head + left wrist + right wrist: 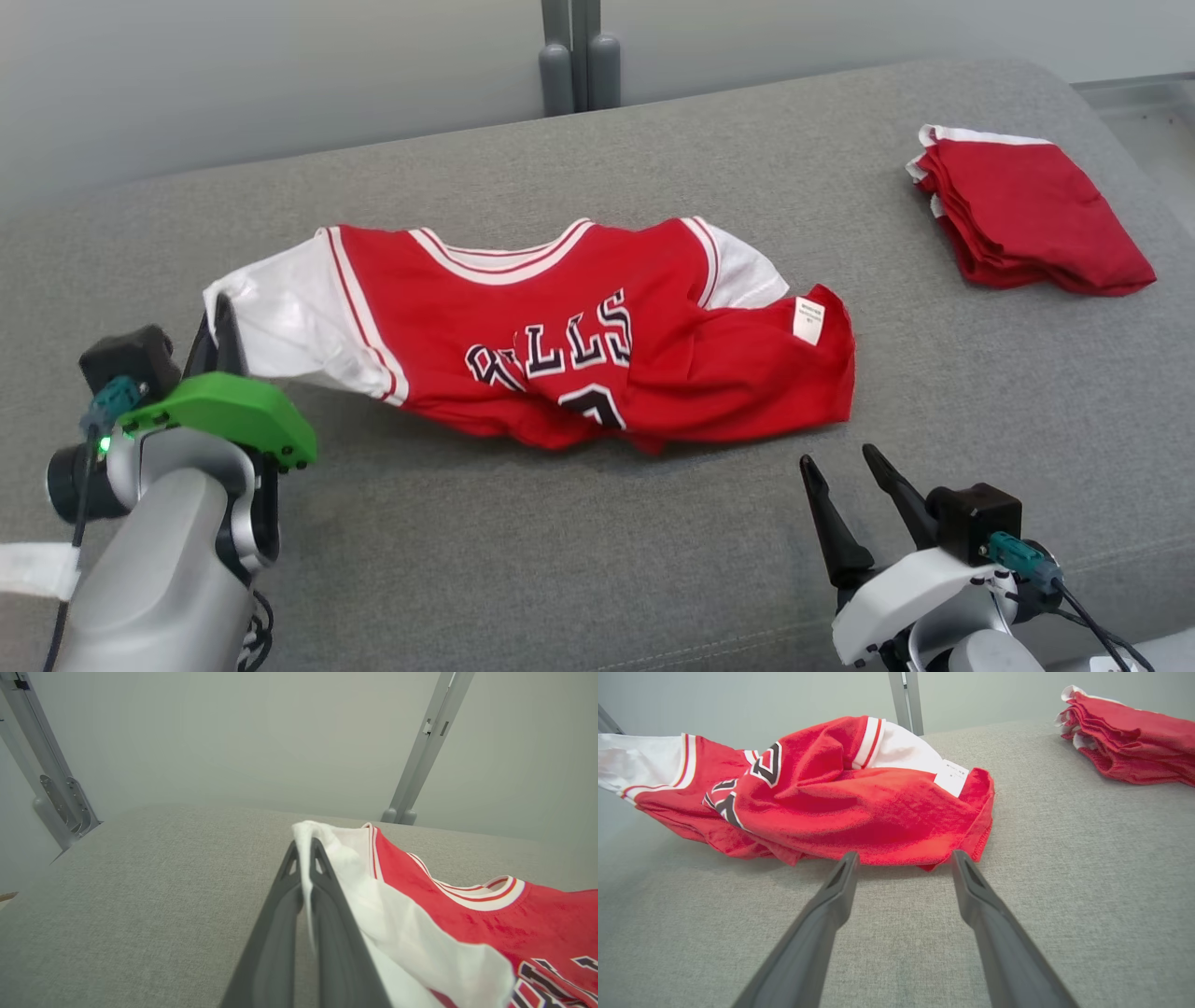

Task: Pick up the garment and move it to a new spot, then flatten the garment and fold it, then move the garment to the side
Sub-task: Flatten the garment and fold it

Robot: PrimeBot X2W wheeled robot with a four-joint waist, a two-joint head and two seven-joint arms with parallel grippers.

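Two claws. Head view: left claw [217, 327] shut on white sleeve [280, 317] of jersey [579, 345], which lies lengthwise left-right across grey cushion [467, 560]. Left wrist: sleeve clamped between jaws. Right wrist: right claw [904, 856] wide open, empty, hem [981, 826] just ahead.

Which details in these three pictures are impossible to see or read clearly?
- Head view: the number on the red and white basketball jersey is partly buried in its own folds.
- Head view: the print on its small white label is too small to read.
- Right wrist view: the folded red cloth pile is cut off by the right edge.
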